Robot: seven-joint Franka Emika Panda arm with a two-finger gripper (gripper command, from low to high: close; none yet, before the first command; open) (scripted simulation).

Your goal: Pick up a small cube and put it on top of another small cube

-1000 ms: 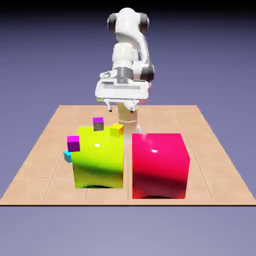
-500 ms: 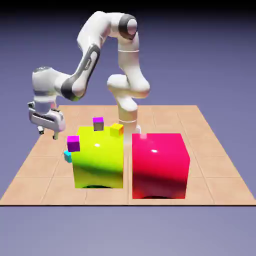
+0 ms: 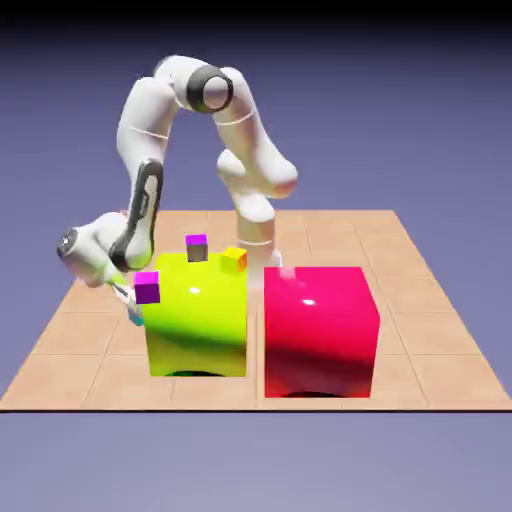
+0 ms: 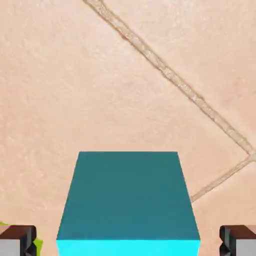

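While the 2 jaws (image 4: pixel 128 241) stand apart, touching nothing, the cyan cube (image 4: pixel 128 200) lies between them in the hand view, near the desk (image 3: pixel 420 340), beside the big yellow-green block (image 3: pixel 197 325).

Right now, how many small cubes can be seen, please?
4: cyan cube, between the open hand's fingertips in hand view; magenta cube, at green block's left in exterior view; purple-grey cube and yellow cube, by its far edge. Others may be hidden.
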